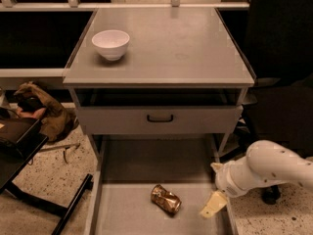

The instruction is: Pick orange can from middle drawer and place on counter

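Note:
The orange can is dented and lies on its side on the flat bottom of the open middle drawer, near the front centre. My gripper hangs from the white arm at the drawer's right side, a short way right of the can and not touching it. The counter is the grey cabinet top above, with a white bowl at its back left.
A closed grey drawer front with a black handle sits under the counter, above the open drawer. A brown cloth bundle and a black stand are on the speckled floor to the left. Dark furniture stands at right.

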You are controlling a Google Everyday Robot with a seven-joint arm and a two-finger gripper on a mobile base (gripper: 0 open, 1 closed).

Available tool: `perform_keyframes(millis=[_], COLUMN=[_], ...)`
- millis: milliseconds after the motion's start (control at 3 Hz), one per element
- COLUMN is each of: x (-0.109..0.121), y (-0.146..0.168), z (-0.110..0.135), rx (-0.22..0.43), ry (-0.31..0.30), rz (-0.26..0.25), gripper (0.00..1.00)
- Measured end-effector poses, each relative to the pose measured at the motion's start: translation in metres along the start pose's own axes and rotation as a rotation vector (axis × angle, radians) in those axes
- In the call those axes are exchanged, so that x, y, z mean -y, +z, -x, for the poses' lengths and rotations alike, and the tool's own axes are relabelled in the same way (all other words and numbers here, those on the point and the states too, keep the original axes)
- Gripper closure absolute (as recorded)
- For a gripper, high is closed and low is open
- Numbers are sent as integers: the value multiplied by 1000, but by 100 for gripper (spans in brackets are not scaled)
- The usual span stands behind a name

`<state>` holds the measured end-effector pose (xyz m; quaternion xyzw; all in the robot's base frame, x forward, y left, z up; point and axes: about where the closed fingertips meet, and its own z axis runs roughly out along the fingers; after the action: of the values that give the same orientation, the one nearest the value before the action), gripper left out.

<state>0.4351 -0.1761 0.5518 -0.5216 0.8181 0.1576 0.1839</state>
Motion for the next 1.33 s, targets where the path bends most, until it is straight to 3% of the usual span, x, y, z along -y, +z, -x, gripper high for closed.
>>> perform_keyframes(millis=[333,667,1333], x=[12,12,-12], y=[38,38,101], z=[8,8,14], rx=[74,74,22], ry=[13,13,-31], rz=[-59,-59,7], gripper=[0,0,0])
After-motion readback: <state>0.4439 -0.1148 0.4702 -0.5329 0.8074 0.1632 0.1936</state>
